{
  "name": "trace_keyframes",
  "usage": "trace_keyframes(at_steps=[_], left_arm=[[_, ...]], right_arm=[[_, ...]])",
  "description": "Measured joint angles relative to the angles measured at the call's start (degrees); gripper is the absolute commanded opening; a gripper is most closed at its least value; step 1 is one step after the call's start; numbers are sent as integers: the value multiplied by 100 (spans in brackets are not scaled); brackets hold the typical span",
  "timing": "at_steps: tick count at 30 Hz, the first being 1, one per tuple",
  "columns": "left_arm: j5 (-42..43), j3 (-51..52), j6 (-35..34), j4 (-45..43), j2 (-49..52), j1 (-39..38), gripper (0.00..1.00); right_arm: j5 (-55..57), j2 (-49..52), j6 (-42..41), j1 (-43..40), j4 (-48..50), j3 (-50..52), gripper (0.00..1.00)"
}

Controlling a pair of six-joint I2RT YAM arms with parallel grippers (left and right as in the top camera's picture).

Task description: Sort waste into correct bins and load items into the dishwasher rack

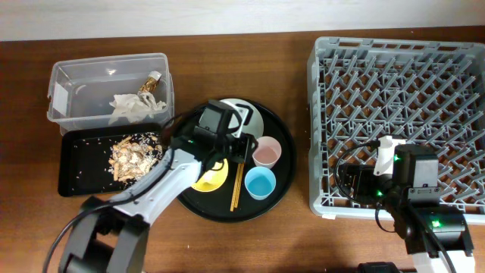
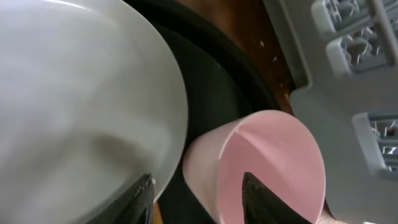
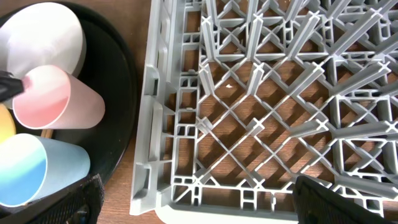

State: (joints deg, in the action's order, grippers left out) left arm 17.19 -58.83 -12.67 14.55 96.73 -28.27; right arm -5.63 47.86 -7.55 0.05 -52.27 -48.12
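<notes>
My left gripper (image 1: 241,148) is open over the round black tray; in the left wrist view (image 2: 198,186) one finger is above the grey-green plate (image 2: 74,93) and the other is inside the pink cup (image 2: 280,149), with the cup's wall between them. Plate (image 1: 246,117), pink cup (image 1: 267,152), light-blue cup (image 1: 260,183), yellow bowl (image 1: 212,180) and chopsticks (image 1: 237,186) all sit on that tray. My right gripper (image 3: 199,199) is wide open and empty above the front left corner of the grey dishwasher rack (image 3: 280,93).
The clear tub (image 1: 68,76) holds a white napkin (image 1: 132,106) and the gold wrapper (image 1: 151,82). The black rectangular tray (image 1: 76,167) holds tan food scraps (image 1: 132,155). The round black tray (image 1: 284,136) lies between these and the rack (image 1: 402,76).
</notes>
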Motion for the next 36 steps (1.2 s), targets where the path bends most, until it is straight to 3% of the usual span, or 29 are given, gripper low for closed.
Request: trace_keyframes(at_steps=[2, 6, 10, 18, 21, 23, 26, 29, 32, 36], left_arm=[[11, 0, 0, -70, 111, -118, 44], [-15, 0, -7, -138, 302, -184, 15], [-70, 0, -35, -492, 348, -184, 1], [251, -11, -376, -577, 341, -94, 1], [1038, -22, -911, -601, 59, 601, 0], [2072, -79, -1270, -835, -87, 1200, 0], [3724, -111, -1611, -885, -120, 1969, 0], [4889, -111, -1722, -957, -122, 2083, 0], [5388, -111, -1744, -1032, -122, 1945, 1], [5545, -111, -1766, -1117, -122, 1572, 0]], right_arm=[[0, 0, 2, 0, 0, 0, 98], [0, 0, 2, 0, -2, 0, 98], [0, 0, 2, 0, -2, 0, 98], [11, 0, 2, 0, 0, 0, 98], [168, 0, -39, 0, 269, 0, 98], [44, 46, -105, 0, 800, -7, 98], [-1130, 428, 63, 0, 1274, -11, 98], [-3322, 1130, 503, 0, 1637, -11, 98], [-4809, 1558, 835, 0, 1928, -11, 98], [-5646, 2017, 1054, 0, 2179, -11, 98]])
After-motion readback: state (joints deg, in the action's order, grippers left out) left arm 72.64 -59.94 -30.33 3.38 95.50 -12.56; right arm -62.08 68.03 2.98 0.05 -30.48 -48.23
